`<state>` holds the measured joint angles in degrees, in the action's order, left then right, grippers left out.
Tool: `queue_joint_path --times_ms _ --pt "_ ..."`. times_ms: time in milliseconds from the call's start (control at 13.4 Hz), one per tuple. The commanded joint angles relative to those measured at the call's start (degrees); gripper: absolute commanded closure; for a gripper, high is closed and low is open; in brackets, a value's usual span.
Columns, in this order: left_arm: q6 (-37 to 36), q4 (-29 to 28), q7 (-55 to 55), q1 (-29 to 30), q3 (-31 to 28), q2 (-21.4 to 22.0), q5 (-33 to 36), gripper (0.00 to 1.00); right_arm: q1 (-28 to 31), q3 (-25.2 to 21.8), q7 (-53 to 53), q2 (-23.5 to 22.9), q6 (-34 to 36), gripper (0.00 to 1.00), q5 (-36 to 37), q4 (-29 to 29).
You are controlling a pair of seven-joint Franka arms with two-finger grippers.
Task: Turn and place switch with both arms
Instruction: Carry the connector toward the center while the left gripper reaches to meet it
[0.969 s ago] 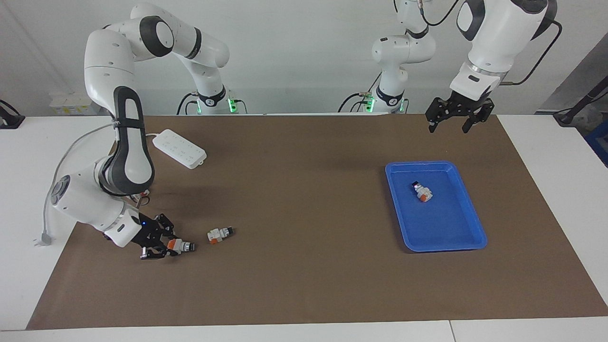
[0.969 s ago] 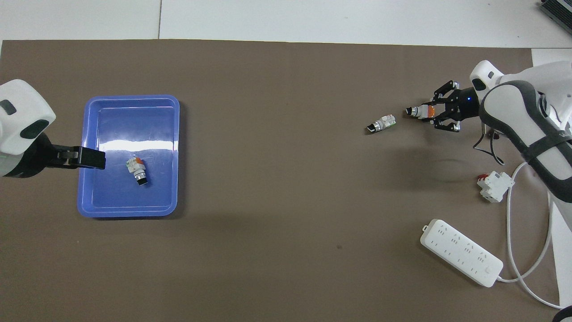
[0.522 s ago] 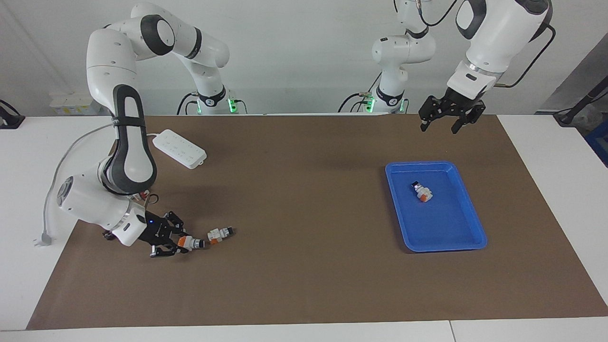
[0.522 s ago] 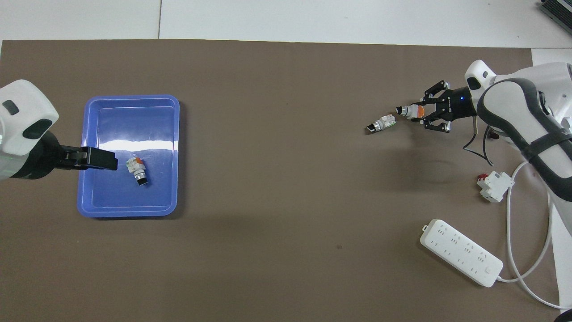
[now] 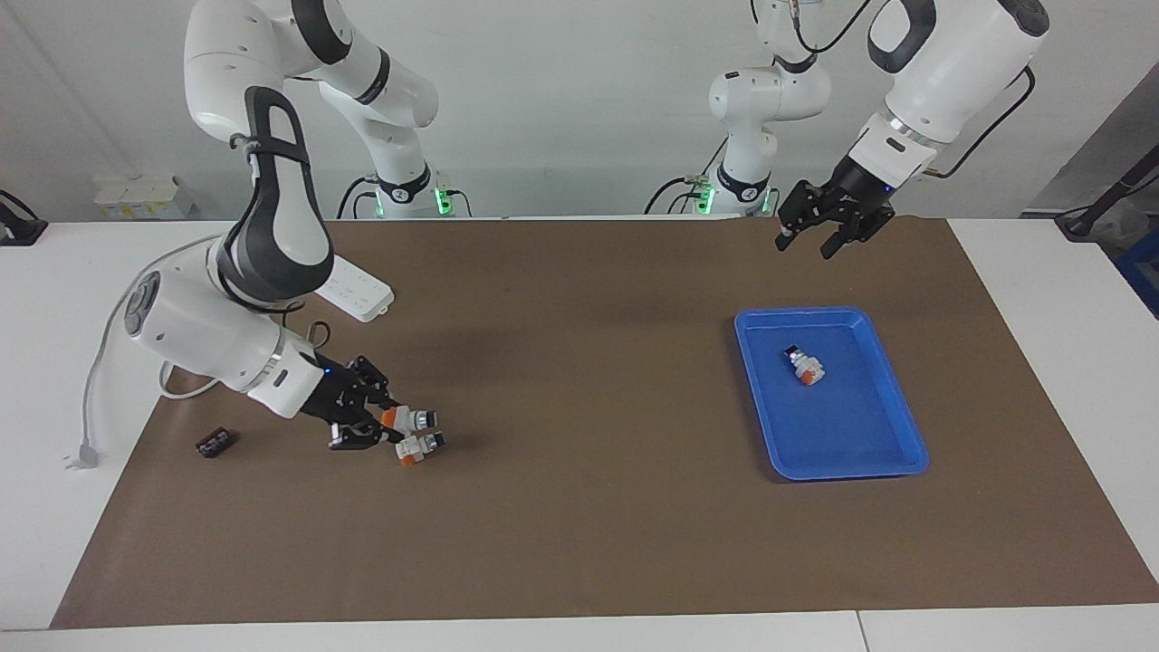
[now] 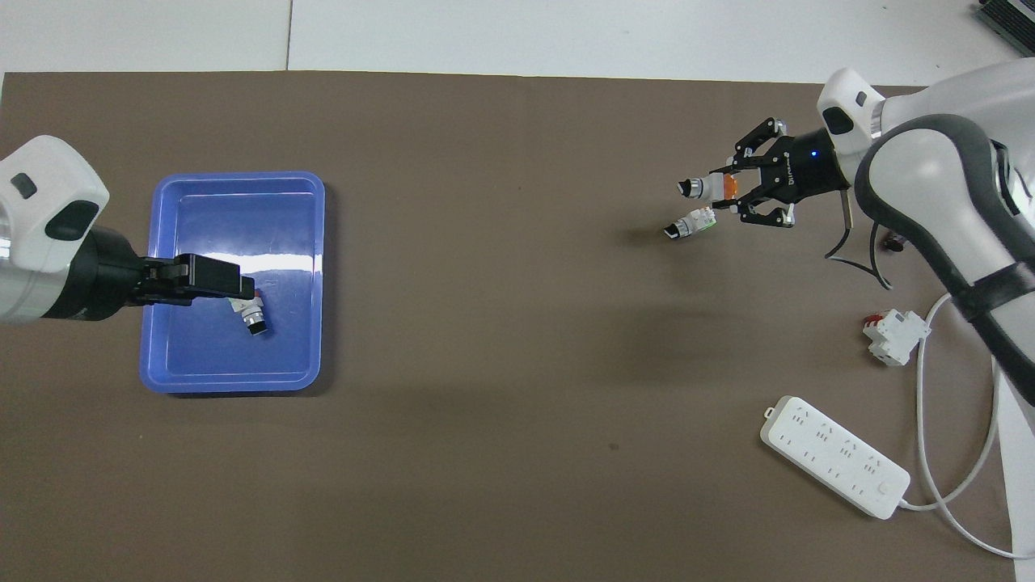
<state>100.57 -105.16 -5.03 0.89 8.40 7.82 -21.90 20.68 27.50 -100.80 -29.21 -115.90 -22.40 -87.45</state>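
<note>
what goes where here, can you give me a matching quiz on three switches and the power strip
Things:
1. switch in the right gripper
2. switch on the mat
3. switch by the left gripper's end
4. power strip

Places:
A. in the blue tray
B. lifted off the mat
C. lying under the held switch
D. toward the right arm's end, near the robots

Pairs: 1-B, 2-C, 3-A, 4-D

Blue tray (image 5: 892,398) — brown mat (image 5: 579,543)

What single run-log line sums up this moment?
right pincer: shut on switch, over the loose switch | left pincer: open, over tray | tray: one switch
</note>
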Motion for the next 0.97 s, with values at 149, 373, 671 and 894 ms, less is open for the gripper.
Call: queue_joint_path --times_ms 149,373,671,894 --pt "11.9 -6.7 -7.4 -6.2 -0.1 0.6 -12.4 0.44 -5.3 0.5 1.8 3.5 -0.5 1.0 -7.6 -2.3" --pt "16.7 -9.4 -7.8 -7.5 -0.1 0.0 -21.8 0.48 -9.1 0.5 2.5 6.3 -1.5 1.0 -14.1 -4.5" --pt "22.6 -9.9 -12.8 -10.6 -0.1 -1.8 -29.3 0.52 -11.8 0.5 2.3 10.1 -7.1 1.0 -26.1 -8.1" --pt "27.6 -10.1 -14.0 -11.7 0.0 -2.7 -36.4 0.55 -12.8 0.5 1.7 10.9 -8.5 1.0 -31.8 -9.3"
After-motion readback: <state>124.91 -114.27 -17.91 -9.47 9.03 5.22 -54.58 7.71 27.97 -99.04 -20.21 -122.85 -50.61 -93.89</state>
